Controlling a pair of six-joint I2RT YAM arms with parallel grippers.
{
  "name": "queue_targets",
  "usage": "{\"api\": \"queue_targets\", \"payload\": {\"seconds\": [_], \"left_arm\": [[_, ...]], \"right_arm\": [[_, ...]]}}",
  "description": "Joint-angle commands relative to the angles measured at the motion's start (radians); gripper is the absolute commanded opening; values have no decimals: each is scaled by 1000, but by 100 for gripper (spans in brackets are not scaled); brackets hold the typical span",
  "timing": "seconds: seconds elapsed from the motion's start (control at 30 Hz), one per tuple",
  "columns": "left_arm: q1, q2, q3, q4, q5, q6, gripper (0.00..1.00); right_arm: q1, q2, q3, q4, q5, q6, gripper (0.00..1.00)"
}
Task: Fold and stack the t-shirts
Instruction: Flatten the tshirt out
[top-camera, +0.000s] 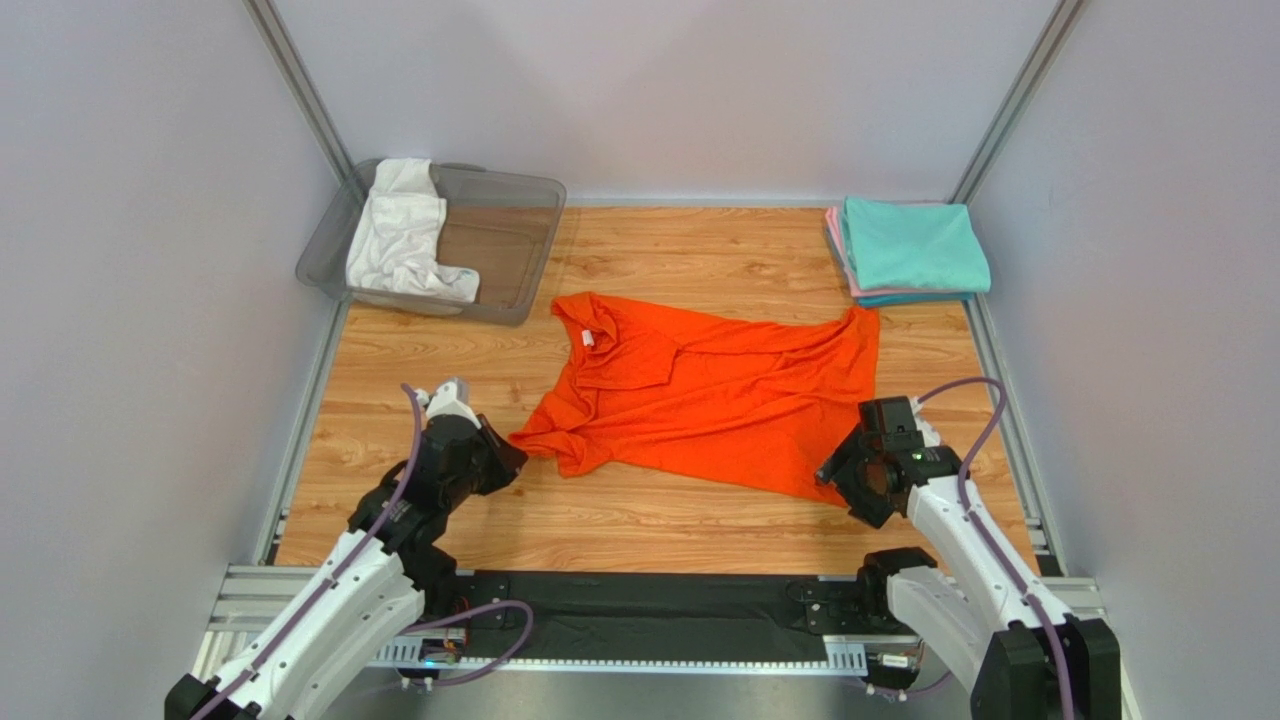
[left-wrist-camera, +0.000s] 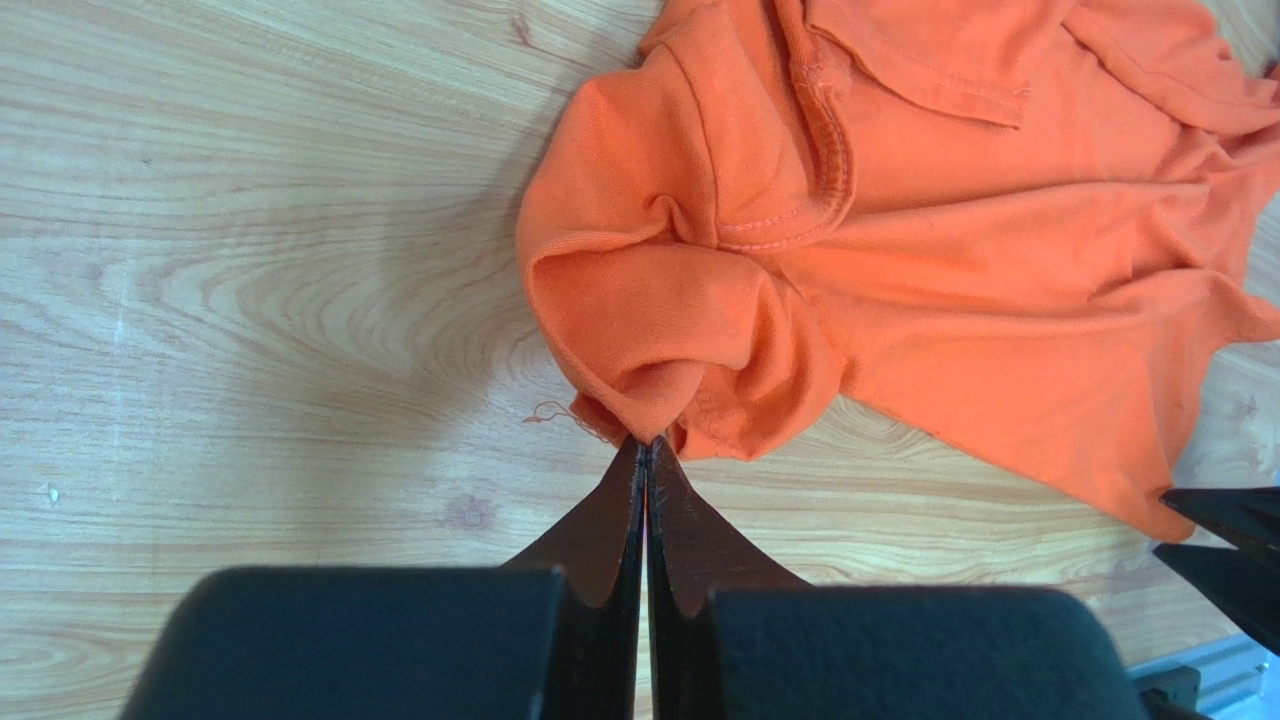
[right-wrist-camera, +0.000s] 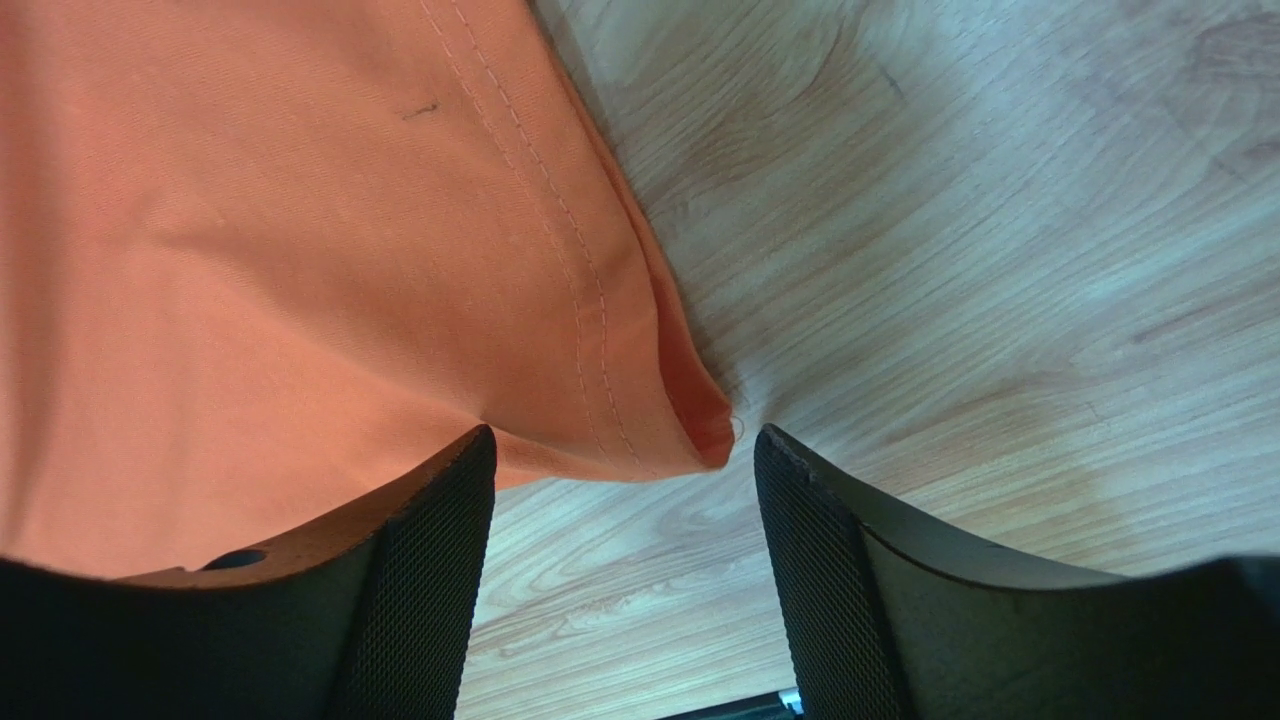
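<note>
"Orange t-shirt (top-camera: 706, 398), lying how?"
"Lengthwise away from the bin (top-camera: 519, 255), collar nearest it. My left gripper (left-wrist-camera: 648, 450) pinches a sleeve fold tight; right gripper (right-wrist-camera: 624, 443) gapes around the hem corner, hiding it from above."

The wooden table (top-camera: 661, 518) bears an orange t-shirt (top-camera: 721, 398), a grey bin (top-camera: 511, 248) and a folded stack (top-camera: 914, 248).

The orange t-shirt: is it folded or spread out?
Spread, not folded: the orange t-shirt lies open across the table, its near sleeve bunched.
</note>
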Motion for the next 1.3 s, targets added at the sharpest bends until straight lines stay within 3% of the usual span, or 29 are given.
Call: {"api": "queue_targets", "payload": {"seconds": [0.0,0.13,0.23,0.37,0.47,0.7,0.83,1.27], "left_arm": [[3,-13,6,5,-20,3,0],[5,-13,5,-1,-41,-3,0],[5,-13,8,2,-46,2,0],[5,-17,20,4,-41,16,0],[5,-26,39,1,-46,31,0],[5,-48,179,43,-61,104,0],[5,-45,287,77,-69,161,0],[5,-34,695,180,-89,292,0]], "right_arm": [[-1,25,-5,76,21,-3,63],[-1,48,-23,96,29,-3,59],[-1,59,-34,113,39,-2,44],[-1,55,-29,129,21,-16,9],[-1,27,-5,113,9,-46,0],[-1,-102,205,11,42,-143,0],[-1,-155,412,-51,81,-187,0],[-1,-186,903,-66,131,-257,0]]}}
